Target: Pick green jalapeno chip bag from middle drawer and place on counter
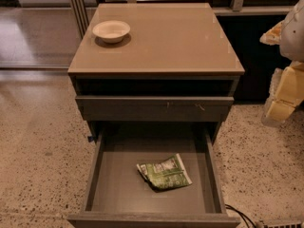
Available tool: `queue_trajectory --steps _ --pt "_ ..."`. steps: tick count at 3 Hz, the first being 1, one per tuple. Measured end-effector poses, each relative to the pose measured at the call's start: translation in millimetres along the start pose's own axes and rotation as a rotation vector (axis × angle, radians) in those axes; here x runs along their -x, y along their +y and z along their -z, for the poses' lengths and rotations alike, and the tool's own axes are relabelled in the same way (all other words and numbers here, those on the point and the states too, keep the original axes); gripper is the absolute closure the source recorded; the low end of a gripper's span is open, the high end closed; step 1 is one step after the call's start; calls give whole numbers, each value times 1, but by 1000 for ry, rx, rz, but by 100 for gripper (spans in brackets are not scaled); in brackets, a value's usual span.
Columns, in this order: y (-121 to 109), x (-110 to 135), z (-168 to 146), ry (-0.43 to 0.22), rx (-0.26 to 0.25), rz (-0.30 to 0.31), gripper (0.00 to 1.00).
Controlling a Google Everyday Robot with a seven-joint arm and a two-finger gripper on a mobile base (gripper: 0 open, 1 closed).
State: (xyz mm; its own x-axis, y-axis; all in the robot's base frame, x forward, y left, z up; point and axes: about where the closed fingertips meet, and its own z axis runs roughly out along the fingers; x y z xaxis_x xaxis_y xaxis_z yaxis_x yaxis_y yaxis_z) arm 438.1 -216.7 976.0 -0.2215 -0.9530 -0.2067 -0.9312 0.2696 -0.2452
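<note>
My gripper (285, 98) hangs far right, spread fully open; the crumpled green foil chip bag (165, 173) looks light, slippery: I'd pinch its middle.

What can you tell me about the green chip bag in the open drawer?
The green chip bag is small, crumpled foil with white and dark print. It lies flat on the floor of the open middle drawer, slightly right of centre, touching only that floor. The pincer hangs far off at the frame's right edge.

bag (165, 173) green-white | drawer (121, 189) dark grey | pincer (281, 107) pale yellow, far right
</note>
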Motion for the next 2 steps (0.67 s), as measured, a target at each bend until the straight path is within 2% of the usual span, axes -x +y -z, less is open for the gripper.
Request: queue_trajectory --steps 1,2 --pt "1 -2 -5 -10 4 -1 0" --pt "11 -17 -37 -20 55 -15 0"
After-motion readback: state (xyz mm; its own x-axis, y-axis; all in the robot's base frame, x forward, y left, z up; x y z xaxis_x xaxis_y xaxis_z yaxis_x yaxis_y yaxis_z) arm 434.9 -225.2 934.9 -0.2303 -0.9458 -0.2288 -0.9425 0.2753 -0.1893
